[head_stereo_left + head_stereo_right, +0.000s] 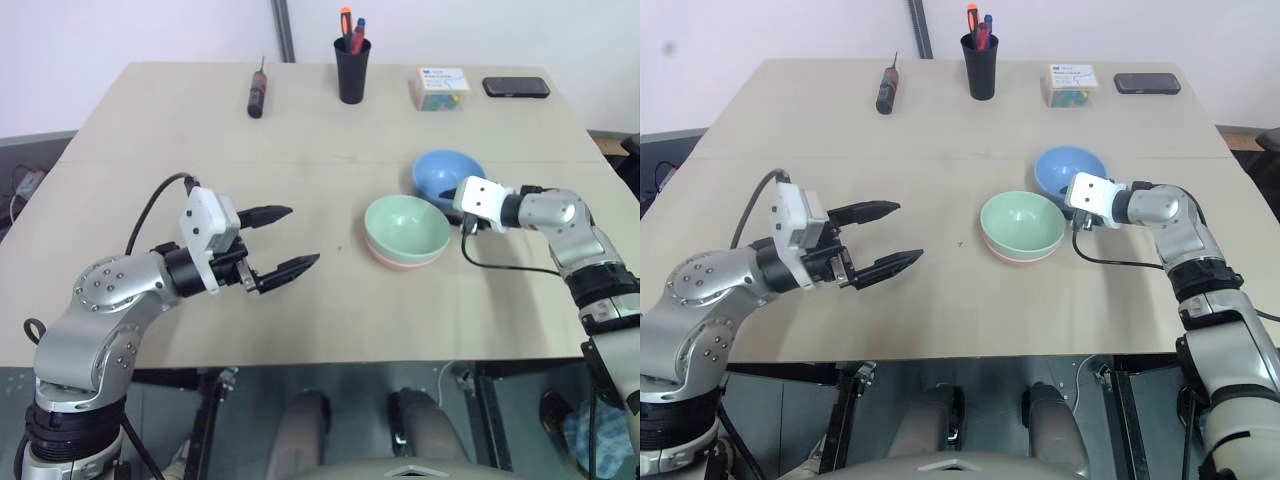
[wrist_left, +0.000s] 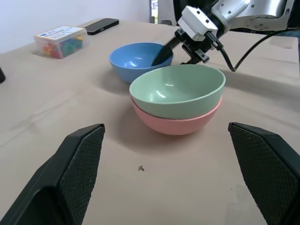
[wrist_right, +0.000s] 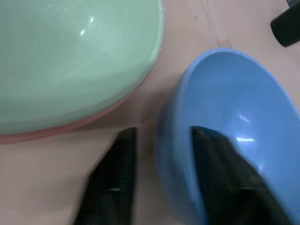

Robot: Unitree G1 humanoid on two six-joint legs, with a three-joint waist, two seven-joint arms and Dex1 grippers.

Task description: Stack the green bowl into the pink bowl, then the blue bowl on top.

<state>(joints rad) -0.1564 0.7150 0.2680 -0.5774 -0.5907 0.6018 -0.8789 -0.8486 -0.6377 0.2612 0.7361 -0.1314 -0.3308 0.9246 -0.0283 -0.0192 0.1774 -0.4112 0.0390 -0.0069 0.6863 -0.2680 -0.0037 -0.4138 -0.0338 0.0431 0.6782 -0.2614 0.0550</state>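
While the pale mint-green plastic bowl [image 1: 406, 228] sits nested in the salmon-pink plastic bowl [image 2: 177, 123], mostly hiding it, the right gripper [image 3: 161, 176] has its jaws straddling the rim of the sky-blue plastic bowl [image 1: 446, 176] just behind on the worktop [image 1: 300, 170]. The left gripper [image 1: 283, 242] hovers, jaws wide, empty.

I see my right gripper [image 3: 161, 180] straddling the blue bowl's [image 3: 243, 103] near wall, one finger inside, one outside. Just beside it, the green bowl [image 3: 70, 56] sits nested in the pink bowl [image 3: 56, 129].
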